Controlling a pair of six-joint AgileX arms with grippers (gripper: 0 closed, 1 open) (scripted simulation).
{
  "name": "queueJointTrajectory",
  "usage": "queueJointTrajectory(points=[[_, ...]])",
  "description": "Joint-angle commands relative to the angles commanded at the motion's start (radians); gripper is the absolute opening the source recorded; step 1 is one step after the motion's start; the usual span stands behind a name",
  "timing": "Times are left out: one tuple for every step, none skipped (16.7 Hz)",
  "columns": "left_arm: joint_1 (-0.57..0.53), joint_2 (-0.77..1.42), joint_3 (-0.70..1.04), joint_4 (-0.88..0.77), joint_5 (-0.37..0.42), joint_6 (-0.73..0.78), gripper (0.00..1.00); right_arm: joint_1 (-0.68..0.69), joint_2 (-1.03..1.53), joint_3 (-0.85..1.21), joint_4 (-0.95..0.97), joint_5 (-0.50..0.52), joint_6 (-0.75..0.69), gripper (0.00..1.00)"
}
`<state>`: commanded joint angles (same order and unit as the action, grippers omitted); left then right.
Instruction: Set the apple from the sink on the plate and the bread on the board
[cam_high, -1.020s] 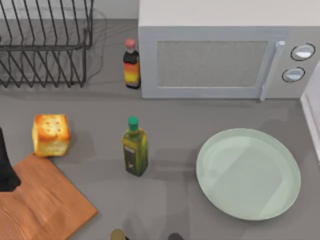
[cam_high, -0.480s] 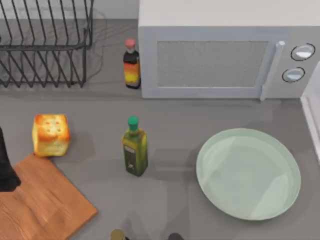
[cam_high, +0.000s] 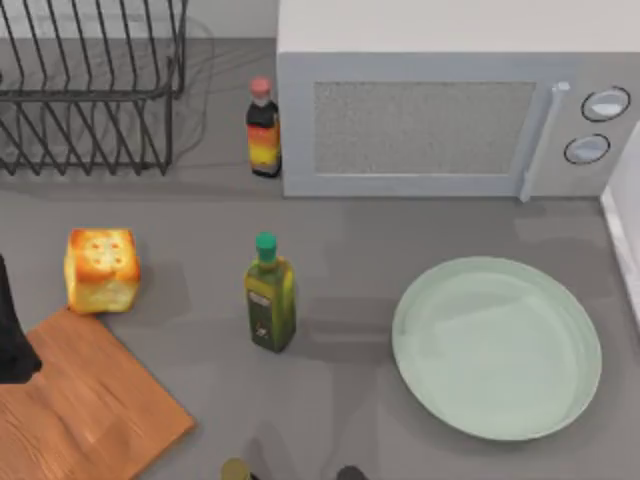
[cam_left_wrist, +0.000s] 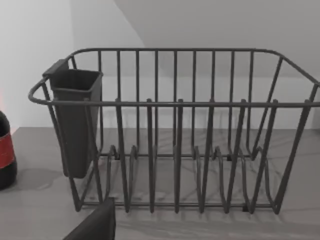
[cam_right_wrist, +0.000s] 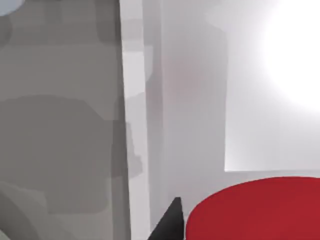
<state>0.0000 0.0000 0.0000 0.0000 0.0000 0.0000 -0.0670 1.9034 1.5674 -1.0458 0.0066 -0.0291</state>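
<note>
The red apple (cam_right_wrist: 255, 212) is held in my right gripper, above the white sink (cam_right_wrist: 200, 100). A dark tip of my right gripper (cam_right_wrist: 169, 226) sits right beside it. The mint-green plate (cam_high: 497, 347) rests on the counter at the right with nothing on it. The bread (cam_high: 102, 270) stands on the counter at the left, just beyond a corner of the wooden board (cam_high: 85, 405). My left arm (cam_high: 10, 340) is a dark shape at the left edge over the board. A dark piece of my left gripper (cam_left_wrist: 95, 226) faces the dish rack.
A green-capped oil bottle (cam_high: 270, 297) stands between bread and plate. A red-capped sauce bottle (cam_high: 263, 128) stands beside the microwave (cam_high: 450, 110) at the back. A black wire dish rack (cam_high: 90, 90) fills the back left. The sink's edge (cam_high: 625, 235) borders the plate's right.
Faint shadows on the counter around the plate have shifted a little. The bread, plate, board and bottles have not moved.
</note>
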Motion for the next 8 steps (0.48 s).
queueJointTrajectory(points=[[0.000, 0.000, 0.000, 0.000, 0.000, 0.000, 1.00, 0.040, -0.035, 0.002, -0.023, 0.003, 0.042, 0.00], [0.000, 0.000, 0.000, 0.000, 0.000, 0.000, 1.00, 0.081, -0.069, 0.004, -0.045, 0.005, 0.085, 0.00], [0.000, 0.000, 0.000, 0.000, 0.000, 0.000, 1.00, 0.125, -0.099, 0.005, -0.065, 0.006, 0.130, 0.00], [0.000, 0.000, 0.000, 0.000, 0.000, 0.000, 1.00, 0.169, -0.124, 0.004, -0.083, 0.007, 0.175, 0.00], [0.000, 0.000, 0.000, 0.000, 0.000, 0.000, 1.00, 0.215, -0.144, 0.002, -0.098, 0.007, 0.220, 0.00], [0.000, 0.000, 0.000, 0.000, 0.000, 0.000, 1.00, 0.262, -0.158, -0.003, -0.112, 0.007, 0.266, 0.00], [0.000, 0.000, 0.000, 0.000, 0.000, 0.000, 1.00, 0.309, -0.165, -0.011, -0.124, 0.005, 0.309, 0.00], [0.000, 0.000, 0.000, 0.000, 0.000, 0.000, 1.00, 0.355, -0.167, -0.021, -0.135, 0.004, 0.352, 0.00]])
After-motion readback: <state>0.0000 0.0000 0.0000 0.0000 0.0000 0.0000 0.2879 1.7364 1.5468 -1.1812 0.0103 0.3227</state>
